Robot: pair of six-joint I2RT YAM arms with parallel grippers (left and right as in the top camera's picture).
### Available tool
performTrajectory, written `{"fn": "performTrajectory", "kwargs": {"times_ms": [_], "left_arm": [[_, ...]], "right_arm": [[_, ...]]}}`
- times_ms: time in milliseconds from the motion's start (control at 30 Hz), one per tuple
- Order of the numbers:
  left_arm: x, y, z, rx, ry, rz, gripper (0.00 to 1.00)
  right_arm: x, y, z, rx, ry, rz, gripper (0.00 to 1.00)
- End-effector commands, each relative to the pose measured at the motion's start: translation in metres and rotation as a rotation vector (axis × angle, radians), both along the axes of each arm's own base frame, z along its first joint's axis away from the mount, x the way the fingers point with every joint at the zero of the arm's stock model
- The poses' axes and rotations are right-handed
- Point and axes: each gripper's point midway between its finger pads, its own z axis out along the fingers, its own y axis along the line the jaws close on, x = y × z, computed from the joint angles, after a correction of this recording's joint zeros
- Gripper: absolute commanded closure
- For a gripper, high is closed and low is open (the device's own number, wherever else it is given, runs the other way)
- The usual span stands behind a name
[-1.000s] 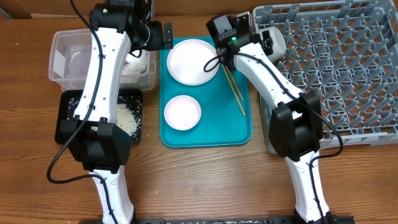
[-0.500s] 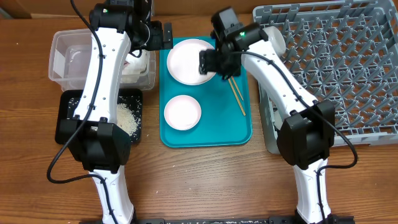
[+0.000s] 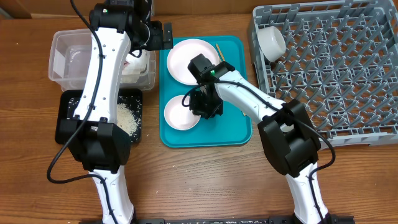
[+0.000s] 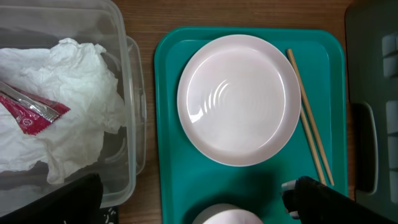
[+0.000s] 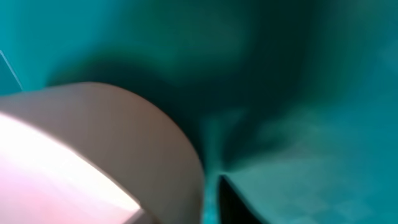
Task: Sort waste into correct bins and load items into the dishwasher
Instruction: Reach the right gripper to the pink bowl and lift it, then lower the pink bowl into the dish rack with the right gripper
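1. Clock directions are read on the overhead view, 12 at its top edge; the teal tray point(image 3: 235, 127) lies at the middle of the wooden table point(image 3: 25, 155).
2. The left pincer point(image 3: 160, 36) hangs at 11 o'clock, over the gap between the clear tub point(image 3: 62, 46) and the teal tray; in its wrist view its dark fingers point(image 4: 326, 199) sit at the two bottom corners, spread wide, with nothing held between them.
3. The right pincer point(image 3: 205, 104) is down on the tray at the 3 o'clock rim of the small pale dish point(image 3: 177, 113); its wrist view is a blur of pink rim and teal, so I cannot tell whether it is spread or closed, or gripping the dish.
4. The large plate point(image 3: 185, 59) rests on the tray at 12 o'clock from the small dish; the chopsticks point(image 4: 308, 118) lie just beside the plate at its 3 o'clock side, partly under the right arm in the overhead view.
5. The crumpled napkin point(image 4: 68, 106) lies inside the clear tub, with the red wrapper point(image 4: 31, 115) on it.
6. The black tray point(image 3: 68, 127) sits at 6 o'clock from the tub, touching or nearly so; loose rice point(image 3: 129, 117) is heaped at its 3 o'clock end.
7. The grey rack point(image 3: 336, 68) fills the 2 o'clock part of the table; a white bowl point(image 3: 272, 41) lies tilted in its 10 o'clock corner.
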Motion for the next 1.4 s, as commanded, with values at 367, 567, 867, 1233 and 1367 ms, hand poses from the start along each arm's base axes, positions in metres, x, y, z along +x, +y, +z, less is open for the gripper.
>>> {"fn": "performTrajectory", "kwargs": {"times_ms": [367,567,867,1233,1367], "left_arm": [[0.002,-0.002,0.014,-0.008,-0.033,0.002,0.0],[0.002,-0.002,0.014,-0.008,-0.033,0.002,0.0],[0.002,-0.002,0.014,-0.008,-0.033,0.002,0.0],[0.002,-0.002,0.014,-0.008,-0.033,0.002,0.0],[0.002,-0.002,0.014,-0.008,-0.033,0.002,0.0]], "right_arm": [[0.057,-0.119,0.154,-0.124,-0.352,-0.242,0.96],[0.038,-0.24,0.286,-0.468,-0.738,-0.482,0.96],[0.021,-0.32,0.325,-1.048,-0.869,-0.554,0.96],[0.076,-0.318,0.233,-1.576,-0.612,-0.091,0.96],[0.083,-0.314,0.203,-1.559,-0.556,-0.042,0.96]]}}
